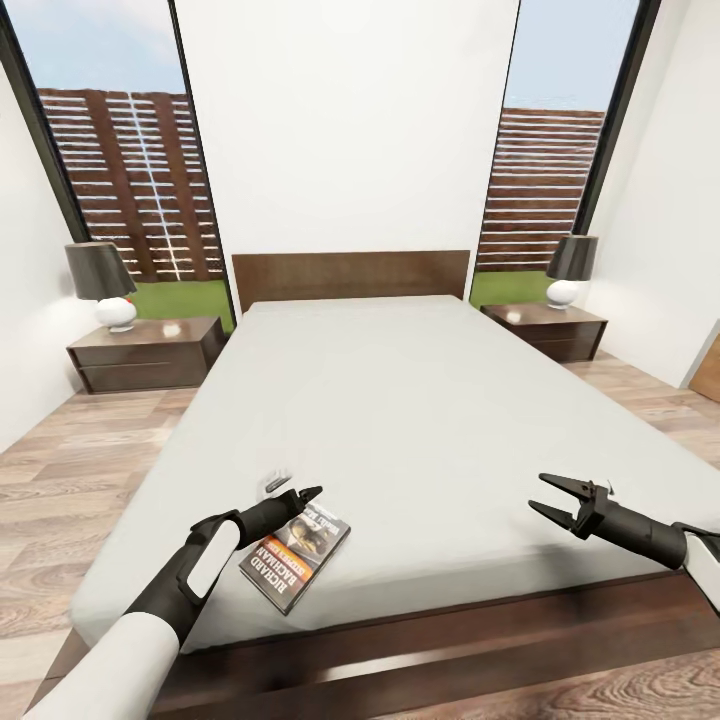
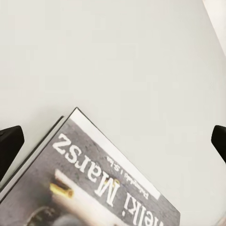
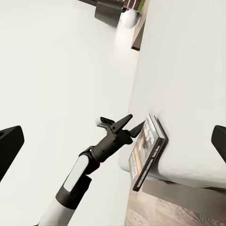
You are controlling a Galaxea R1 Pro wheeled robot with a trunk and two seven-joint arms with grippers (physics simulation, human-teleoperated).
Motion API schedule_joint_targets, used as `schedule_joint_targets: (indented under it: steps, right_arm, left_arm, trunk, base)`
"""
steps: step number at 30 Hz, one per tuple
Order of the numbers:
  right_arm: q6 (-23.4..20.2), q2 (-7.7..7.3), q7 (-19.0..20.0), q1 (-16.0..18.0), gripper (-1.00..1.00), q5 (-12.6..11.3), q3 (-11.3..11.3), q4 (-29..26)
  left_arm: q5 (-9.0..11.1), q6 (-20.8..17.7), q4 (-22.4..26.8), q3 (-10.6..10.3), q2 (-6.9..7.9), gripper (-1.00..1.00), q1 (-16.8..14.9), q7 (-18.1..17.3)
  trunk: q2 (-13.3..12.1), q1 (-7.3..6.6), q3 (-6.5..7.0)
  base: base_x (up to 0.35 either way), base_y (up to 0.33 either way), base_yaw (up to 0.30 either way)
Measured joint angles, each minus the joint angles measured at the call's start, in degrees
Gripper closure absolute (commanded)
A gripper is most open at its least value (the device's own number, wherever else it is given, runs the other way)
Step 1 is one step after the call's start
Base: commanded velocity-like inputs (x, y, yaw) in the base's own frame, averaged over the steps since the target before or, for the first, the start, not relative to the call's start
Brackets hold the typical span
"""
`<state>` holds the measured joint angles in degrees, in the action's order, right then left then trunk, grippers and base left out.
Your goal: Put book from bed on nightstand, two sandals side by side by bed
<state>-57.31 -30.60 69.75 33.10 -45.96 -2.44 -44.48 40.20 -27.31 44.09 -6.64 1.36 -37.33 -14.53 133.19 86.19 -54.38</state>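
Two pincers: the left pincer (image 1: 300,497) hangs just over the thin dark paperback book (image 1: 296,548) with its fingers spread wide and nothing held; the right pincer (image 1: 549,497) hovers well off to the side over the mattress, also parted and empty.
Book position: flat on the pale grey mattress of the large bed (image 1: 420,420), directly beneath the left pincer, close to the foot edge and skewed to it.
Likely reason for the pose: the left wrist view shows the dark fingertips (image 2: 10,143) set apart on either side of the cover's corner, which reads as lining up for a grasp.
Readable writing: "RICHARD BACHMAN" in white along the cover in the head view; "Marsz" in large white letters in the left wrist view; the orange band's text is too small to read.
Destinations: two low dark brown two-drawer nightstands, one beyond the left pincer (image 1: 145,352), one beyond the right (image 1: 545,328), each carrying a lamp.
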Motion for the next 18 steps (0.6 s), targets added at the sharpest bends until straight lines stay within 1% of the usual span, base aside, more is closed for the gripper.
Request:
schedule_joint_targets:
  steps: [14,17,18]
  right_arm:
    - [0.00,0.02,0.00,-0.01,-1.00,0.00,0.00,0.00]
    - [-0.01,0.03,0.00,0.00,-1.00,-0.02,0.00,0.00]
    - [0.00,0.03,0.00,0.00,-1.00,0.00,0.00,0.00]
  left_arm:
    - [0.00,0.00,0.00,0.00,0.00,-1.00,0.00,0.00]
    - [0.01,-0.05,0.00,0.00,0.00,-1.00,0.00,0.00]
    - [0.00,-0.07,0.00,0.00,0.00,-1.00,0.00,0.00]
  trunk:
    - [0.00,0.00,0.00]
    - [-1.19,-0.65,0.53]
    - [-1.20,-0.66,0.54]
  base:
    - [0.000,0.000,0.000]
    - [0.000,0.000,0.000]
    - [0.000,0.000,0.000]
